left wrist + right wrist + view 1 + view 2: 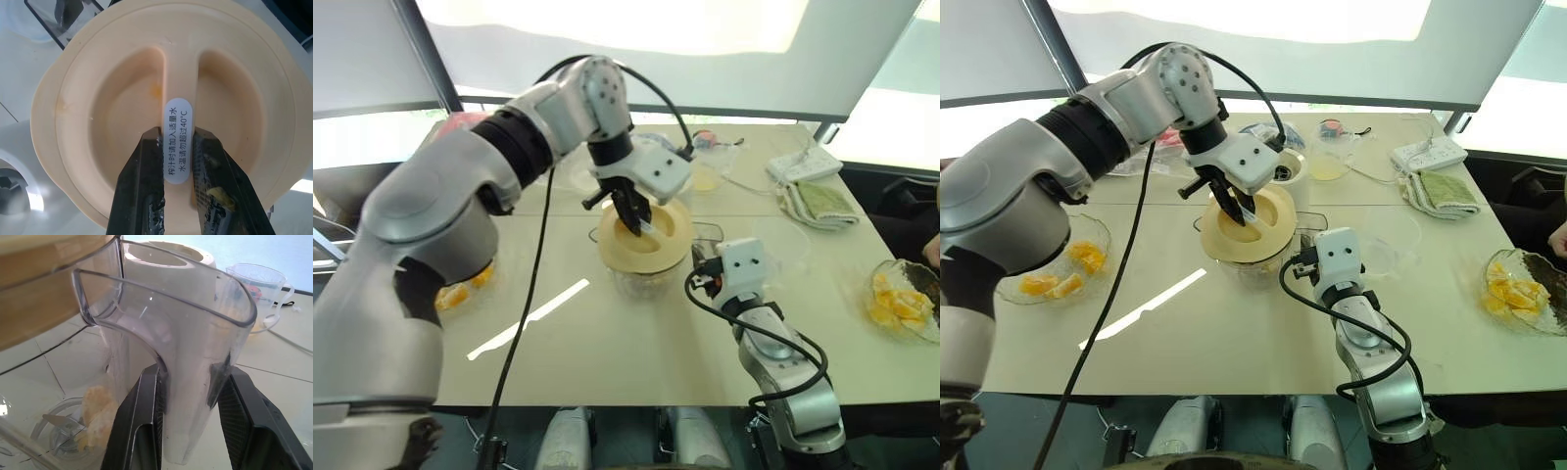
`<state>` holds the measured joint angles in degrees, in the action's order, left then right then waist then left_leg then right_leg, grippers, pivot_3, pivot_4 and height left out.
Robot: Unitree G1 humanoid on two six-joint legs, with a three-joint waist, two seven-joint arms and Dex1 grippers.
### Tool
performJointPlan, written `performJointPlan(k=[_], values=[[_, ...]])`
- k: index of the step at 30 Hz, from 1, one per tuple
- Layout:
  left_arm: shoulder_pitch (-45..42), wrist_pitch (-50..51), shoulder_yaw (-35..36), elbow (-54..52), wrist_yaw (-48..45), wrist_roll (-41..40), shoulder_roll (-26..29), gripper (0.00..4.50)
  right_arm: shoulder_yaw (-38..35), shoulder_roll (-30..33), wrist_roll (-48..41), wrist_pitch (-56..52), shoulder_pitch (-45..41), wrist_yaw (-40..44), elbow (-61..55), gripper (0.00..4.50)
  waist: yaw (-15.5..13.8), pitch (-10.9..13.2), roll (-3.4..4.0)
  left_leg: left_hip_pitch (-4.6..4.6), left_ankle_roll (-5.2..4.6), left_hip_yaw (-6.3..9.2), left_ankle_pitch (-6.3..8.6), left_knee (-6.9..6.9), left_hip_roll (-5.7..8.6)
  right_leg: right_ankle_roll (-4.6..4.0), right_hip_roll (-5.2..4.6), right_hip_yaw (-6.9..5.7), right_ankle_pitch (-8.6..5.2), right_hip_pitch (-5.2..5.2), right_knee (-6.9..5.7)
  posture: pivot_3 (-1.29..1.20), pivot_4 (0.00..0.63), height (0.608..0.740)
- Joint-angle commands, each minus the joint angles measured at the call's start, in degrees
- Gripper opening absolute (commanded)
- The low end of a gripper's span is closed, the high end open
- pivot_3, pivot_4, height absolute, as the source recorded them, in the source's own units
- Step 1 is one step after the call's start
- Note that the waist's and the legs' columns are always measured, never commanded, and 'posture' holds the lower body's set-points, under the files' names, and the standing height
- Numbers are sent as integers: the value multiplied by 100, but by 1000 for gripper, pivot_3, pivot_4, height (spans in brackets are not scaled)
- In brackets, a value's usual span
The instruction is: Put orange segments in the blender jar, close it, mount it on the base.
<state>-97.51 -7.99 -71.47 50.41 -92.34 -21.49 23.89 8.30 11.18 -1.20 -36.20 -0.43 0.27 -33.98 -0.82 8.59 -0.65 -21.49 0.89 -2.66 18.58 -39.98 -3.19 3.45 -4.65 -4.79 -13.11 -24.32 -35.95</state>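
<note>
table (1234, 343): pale, tiled | white power strip (1429, 154): far right corner | green-and-white cloth (1444, 195): just nearer than the strip | clear measuring cup (1331, 157): far edge, yellowish liquid inside

From my screen the head views are strongly backlit: daylight pours through the window blind (636, 39) behind the worktop (636, 343), and its upper part is blown out to plain white. A bright streak of glare (530, 318) lies across the worktop. The near arm looks stretched and bulging at the left edge. In the left wrist view the lid (117, 98) is evenly lit and its label reads sharply. In the right wrist view the blender jar (186, 333) throws soft reflections, and the background beyond it looks hazy and pale.
</note>
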Motion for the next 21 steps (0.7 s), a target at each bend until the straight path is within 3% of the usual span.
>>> performJointPlan(k=[1, 4, 12, 21], values=[[744, 293, -285, 161, -16, 1277, -156, 233, -106, 27, 187, 99, -46, -23, -252, 1006, -1, -30, 24, 3, 0, 2, 0, 0, 8, 7, -3, 8, -4, 4, 0, 0, 150, 740], [768, 701, -136, 89, -16, 1650, -210, 233, -115, 29, 183, 95, -45, -3, -228, 1006, -1, -56, 49, 15, 1, 30, 0, 0, 26, 17, -6, 19, -11, 9, 9, 0, 150, 740], [497, 2878, -391, -764, -16, 875, -234, 233, -90, -61, 247, 162, -69, -71, -94, 1006, 14, -82, 82, 3, -7, 94, 5, 9, 47, 43, -3, 20, -26, 36, 35, 0, 150, 740], [530, 3860, -449, -1879, -16, 721, 229, 233, -128, -96, 273, 275, 25, -78, -55, 1006, 34, -98, 90, 10, -167, 115, 96, 22, 71, 36, 7, 33, -118, 38, -10, 0, 150, 740]])
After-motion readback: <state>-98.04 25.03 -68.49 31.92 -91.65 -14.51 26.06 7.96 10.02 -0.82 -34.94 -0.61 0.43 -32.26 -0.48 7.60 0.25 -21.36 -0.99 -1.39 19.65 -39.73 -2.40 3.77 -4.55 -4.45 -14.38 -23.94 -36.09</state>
